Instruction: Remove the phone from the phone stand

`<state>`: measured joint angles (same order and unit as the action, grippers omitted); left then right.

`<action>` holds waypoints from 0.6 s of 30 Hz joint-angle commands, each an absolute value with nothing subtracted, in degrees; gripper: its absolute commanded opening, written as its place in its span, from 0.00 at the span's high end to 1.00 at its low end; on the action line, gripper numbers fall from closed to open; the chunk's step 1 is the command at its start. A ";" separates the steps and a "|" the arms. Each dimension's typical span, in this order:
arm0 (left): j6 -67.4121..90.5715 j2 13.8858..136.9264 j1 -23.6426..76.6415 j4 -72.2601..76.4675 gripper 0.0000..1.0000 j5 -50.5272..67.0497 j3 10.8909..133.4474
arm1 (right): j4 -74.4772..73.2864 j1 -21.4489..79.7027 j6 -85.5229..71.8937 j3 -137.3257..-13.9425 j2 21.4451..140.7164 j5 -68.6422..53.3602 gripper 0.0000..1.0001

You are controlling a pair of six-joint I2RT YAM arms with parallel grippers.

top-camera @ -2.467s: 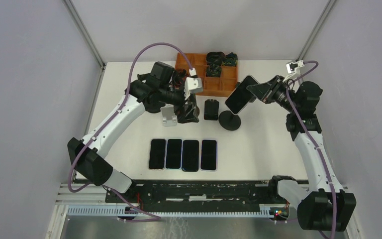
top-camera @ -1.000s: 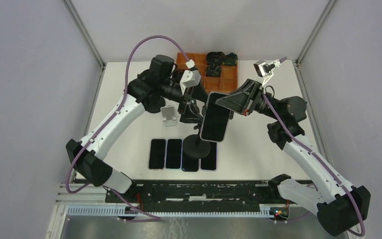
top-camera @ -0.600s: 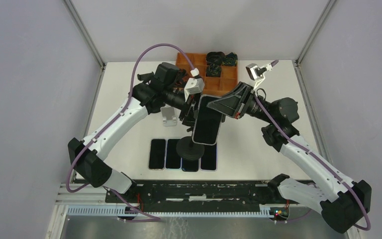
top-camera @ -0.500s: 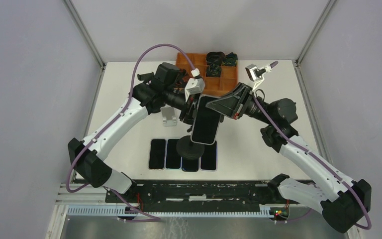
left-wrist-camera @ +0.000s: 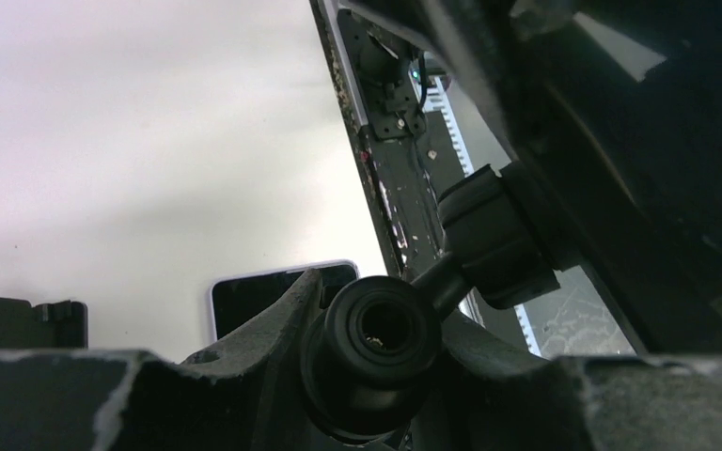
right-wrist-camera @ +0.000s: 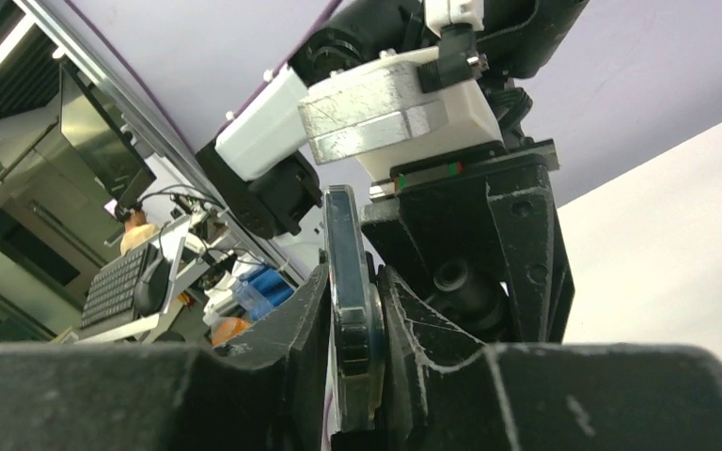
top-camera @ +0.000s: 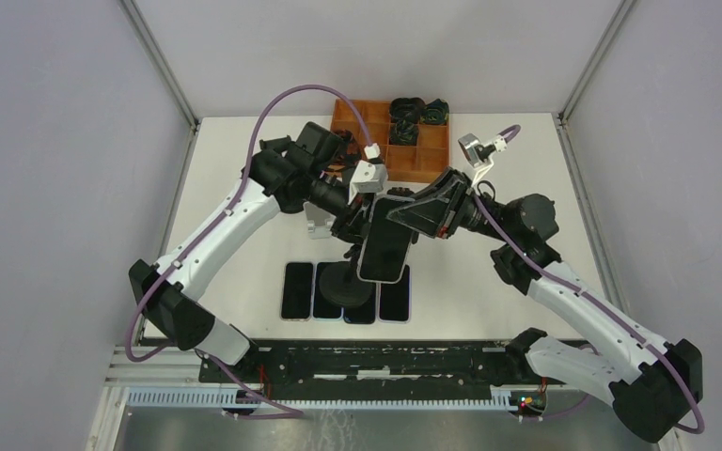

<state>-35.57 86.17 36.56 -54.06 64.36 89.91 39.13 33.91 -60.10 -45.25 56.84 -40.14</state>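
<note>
Centre: left gripper (top-camera: 355, 225) and right gripper (top-camera: 406, 216) meet head-on, clamped on phone stand (top-camera: 343, 282) and phone (top-camera: 383, 246); no passage between them.
Under the pair: stand base sits over a row of four phones (top-camera: 299, 291) lying flat; contact not discernible.
Back: orange tray (top-camera: 414, 162), some compartments filled, close behind both wrists.
Left of centre: silver holder (top-camera: 316, 225) just beside left gripper.
Right side: table (top-camera: 470, 291) bare between phone row and right forearm.
Front edge: bare strip near the phones.

Phone (top-camera: 383, 246): black, dark screen upward, tilted, held aloft. Stand (top-camera: 342, 282): black, round base, stem at phone's back, likewise aloft, lower left.
</note>
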 commanded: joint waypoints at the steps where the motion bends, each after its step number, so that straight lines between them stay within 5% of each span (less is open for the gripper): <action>1: -48.36 86.28 36.12 -68.72 0.98 68.21 97.70 | 37.13 33.44 -54.17 -47.36 57.15 -46.48 0.66; 7: -51.78 86.15 36.12 -72.63 0.98 67.55 98.19 | 30.27 33.48 -48.07 -49.12 56.82 -48.98 0.52; 18: -59.39 88.24 36.12 -82.24 0.98 67.27 99.04 | 31.73 35.37 -47.32 -52.35 60.26 -52.22 0.50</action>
